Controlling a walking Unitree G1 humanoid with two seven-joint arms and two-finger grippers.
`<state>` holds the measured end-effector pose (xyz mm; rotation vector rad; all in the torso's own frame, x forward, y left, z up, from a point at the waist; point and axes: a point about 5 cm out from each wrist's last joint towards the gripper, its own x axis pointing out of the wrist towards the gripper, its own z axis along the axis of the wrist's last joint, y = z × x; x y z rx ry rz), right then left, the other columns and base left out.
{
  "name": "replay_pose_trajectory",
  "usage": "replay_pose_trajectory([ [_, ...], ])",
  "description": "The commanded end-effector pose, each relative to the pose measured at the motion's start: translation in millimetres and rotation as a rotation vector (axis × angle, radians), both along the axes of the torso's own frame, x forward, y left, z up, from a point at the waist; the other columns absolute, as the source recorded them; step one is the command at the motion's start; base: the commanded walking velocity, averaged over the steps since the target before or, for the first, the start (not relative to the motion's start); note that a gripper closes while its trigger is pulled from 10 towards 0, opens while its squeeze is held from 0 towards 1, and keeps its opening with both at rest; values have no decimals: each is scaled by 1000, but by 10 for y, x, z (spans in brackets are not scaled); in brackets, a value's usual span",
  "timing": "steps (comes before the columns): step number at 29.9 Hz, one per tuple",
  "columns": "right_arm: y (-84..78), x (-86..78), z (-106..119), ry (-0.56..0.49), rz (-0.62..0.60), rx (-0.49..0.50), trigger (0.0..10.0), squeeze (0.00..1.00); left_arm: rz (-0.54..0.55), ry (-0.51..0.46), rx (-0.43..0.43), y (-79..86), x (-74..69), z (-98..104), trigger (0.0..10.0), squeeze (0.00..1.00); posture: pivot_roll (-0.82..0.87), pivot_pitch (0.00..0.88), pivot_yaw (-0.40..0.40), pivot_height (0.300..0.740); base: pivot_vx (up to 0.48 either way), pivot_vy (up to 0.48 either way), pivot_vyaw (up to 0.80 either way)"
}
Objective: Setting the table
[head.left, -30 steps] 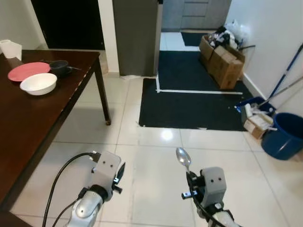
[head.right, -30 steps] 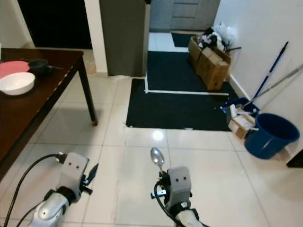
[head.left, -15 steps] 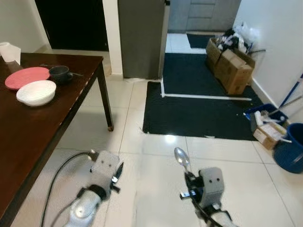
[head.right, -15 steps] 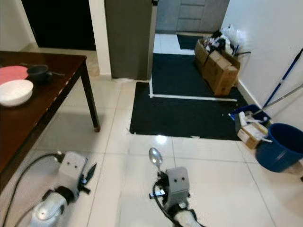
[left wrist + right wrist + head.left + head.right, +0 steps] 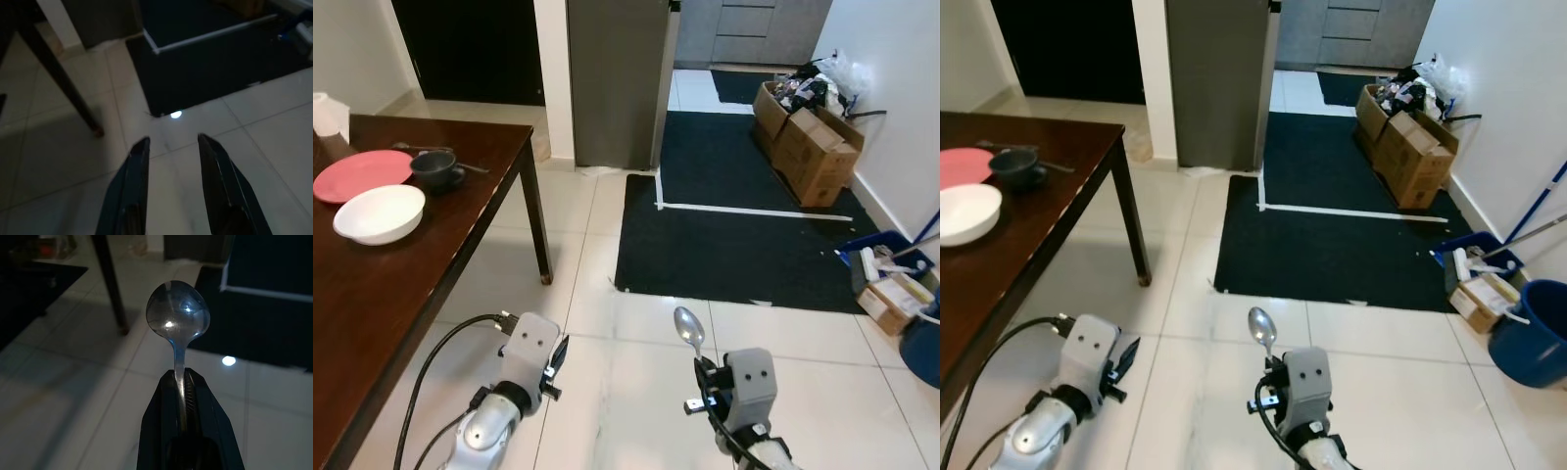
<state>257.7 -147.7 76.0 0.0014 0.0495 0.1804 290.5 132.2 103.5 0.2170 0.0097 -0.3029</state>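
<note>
Right gripper [image 5: 185, 382] high over the tiled floor [image 5: 636, 372], fingers clamped together on the handle of a spoon [image 5: 178, 313]. Bowl of the spoon standing up past the fingertips, handle running down between them and pinched on both sides. Beyond the spoon's bowl, a table leg [image 5: 110, 284] and the edge of a black mat [image 5: 274, 313], with a bright glint on the tile beside the handle.

Left gripper [image 5: 173, 147] also high over the floor, fingers [image 5: 134, 186] apart with bare tile between them, holding nothing. Ahead of those fingertips, a table leg [image 5: 58, 83] and the corner of the mat, a white strip [image 5: 210, 32] crossing it.

Well to the left of the left gripper, a dark table [image 5: 372, 284] carrying a white bowl [image 5: 379, 212], a pink plate [image 5: 360, 174] just behind it, and a dark cup [image 5: 435, 168] beside the plate with a thin utensil lying by it. Spoon well apart from the table, out over the floor on the right side.

Farther ahead of both grippers, a grey pillar [image 5: 617, 78] and the mat [image 5: 744, 225] reaching into a doorway. Off to the right of the right gripper, cardboard boxes [image 5: 813, 142] along the wall, a smaller box [image 5: 896, 299] and a blue bucket [image 5: 1533, 333].
</note>
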Motion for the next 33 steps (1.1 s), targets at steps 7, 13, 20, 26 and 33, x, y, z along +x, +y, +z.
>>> replay_pose_trajectory([
  [7, 9, -16, -6, 0, -7, 9, 10000, 0, 15, 30, 19, 75, -43, -74, 10000, 0, 16, 103, 63, 740, 414, 0, 0],
  [13, 7, -15, -5, -1, -8, 9, 10000, 0, 13, 30, 19, 69, -41, -72, 10000, 0, 16, 103, 64, 740, 411, 0, 0],
  [20, 2, -4, 29, -18, -14, 18, 10000, 0, 12, 28, 19, 64, -34, -70, 10000, 0, 18, 103, 63, 740, 413, 0, 0],
  [26, -41, 88, 279, -109, -46, 65, 10000, 0, 7, 0, 25, 54, -33, -5, 10000, 0, 20, 102, 62, 740, 407, 0, 0],
  [33, -19, 234, 720, -250, -25, 102, 10000, 0, 10, -113, 25, 55, -16, 251, 10000, 0, 25, 93, 65, 740, 135, 0, 229],
])
